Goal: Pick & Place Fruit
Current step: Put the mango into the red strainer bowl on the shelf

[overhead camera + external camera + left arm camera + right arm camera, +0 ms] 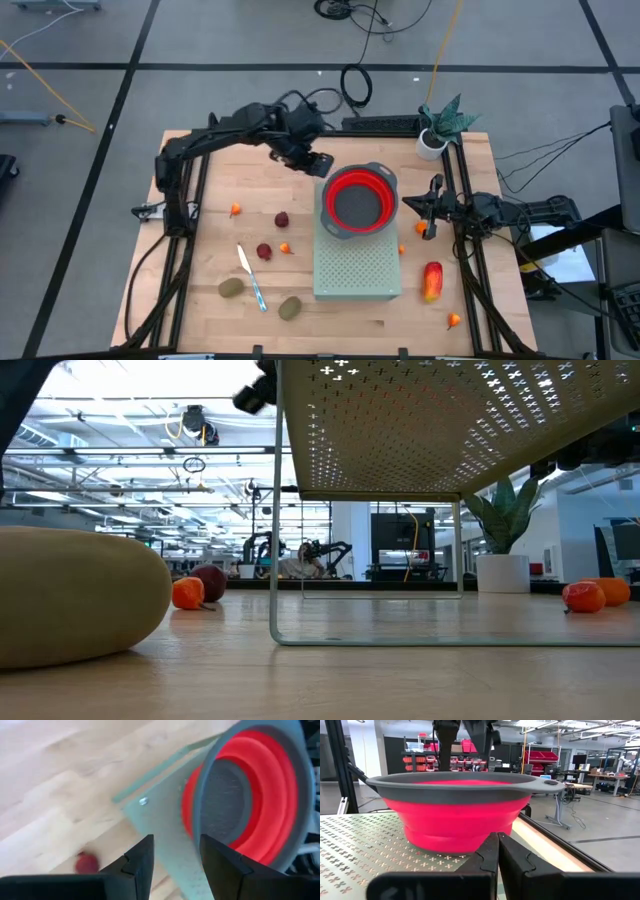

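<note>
Left gripper (318, 160) sits just beside the red bowl (359, 199), fingers parted and empty. Right gripper (497, 851) is closed, idle. Descend squarely over one dark red ball (282, 219) before pinching.

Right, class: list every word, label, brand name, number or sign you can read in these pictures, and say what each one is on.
None can be read.
The red bowl, perforated stand, knife and fruit carry no visible lettering.
Screens and bins in the room behind the table: too small to read.
</note>
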Robot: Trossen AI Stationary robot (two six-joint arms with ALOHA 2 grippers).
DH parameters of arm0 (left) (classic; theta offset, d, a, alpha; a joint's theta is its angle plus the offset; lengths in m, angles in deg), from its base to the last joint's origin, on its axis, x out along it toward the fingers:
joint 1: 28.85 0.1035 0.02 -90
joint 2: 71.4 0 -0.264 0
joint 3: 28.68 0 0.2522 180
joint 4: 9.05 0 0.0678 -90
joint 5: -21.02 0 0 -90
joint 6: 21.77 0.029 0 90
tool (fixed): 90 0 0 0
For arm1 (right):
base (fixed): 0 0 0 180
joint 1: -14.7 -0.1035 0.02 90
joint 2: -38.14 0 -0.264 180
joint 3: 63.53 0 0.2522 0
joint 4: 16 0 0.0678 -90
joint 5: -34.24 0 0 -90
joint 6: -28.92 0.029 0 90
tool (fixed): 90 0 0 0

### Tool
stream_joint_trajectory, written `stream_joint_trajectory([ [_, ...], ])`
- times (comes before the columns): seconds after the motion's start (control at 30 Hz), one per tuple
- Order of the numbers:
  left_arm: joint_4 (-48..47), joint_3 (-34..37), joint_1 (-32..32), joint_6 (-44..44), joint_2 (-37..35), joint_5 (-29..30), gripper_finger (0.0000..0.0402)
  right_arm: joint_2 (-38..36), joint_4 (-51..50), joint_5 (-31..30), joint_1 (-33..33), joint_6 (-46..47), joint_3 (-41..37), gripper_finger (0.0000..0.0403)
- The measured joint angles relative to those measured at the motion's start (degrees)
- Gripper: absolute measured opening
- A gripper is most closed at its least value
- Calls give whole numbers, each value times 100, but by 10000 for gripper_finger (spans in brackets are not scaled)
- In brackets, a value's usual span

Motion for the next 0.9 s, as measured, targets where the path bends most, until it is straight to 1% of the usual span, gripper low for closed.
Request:
stream_joint_trajectory([
  [0.2,-1067,0,-408,-682,-460,1083,156,0,-57,-1,0,2,0,0],
  [0.27,-1387,0,-565,-944,-564,1354,157,0,-85,-1,0,0,0,0],
  [0.37,-1392,5,-811,-1104,-633,1596,157,0,-92,-1,0,1,0,0],
  [0.53,-1423,17,-1103,-955,-654,1795,156,0,-90,-1,0,0,0,0],
  [0.73,-1376,43,-1213,-275,-644,2044,156,0,-85,0,0,23,0,0],
  [0.9,-1285,55,-1140,328,-639,2140,156,0,-70,12,0,593,0,0],
])
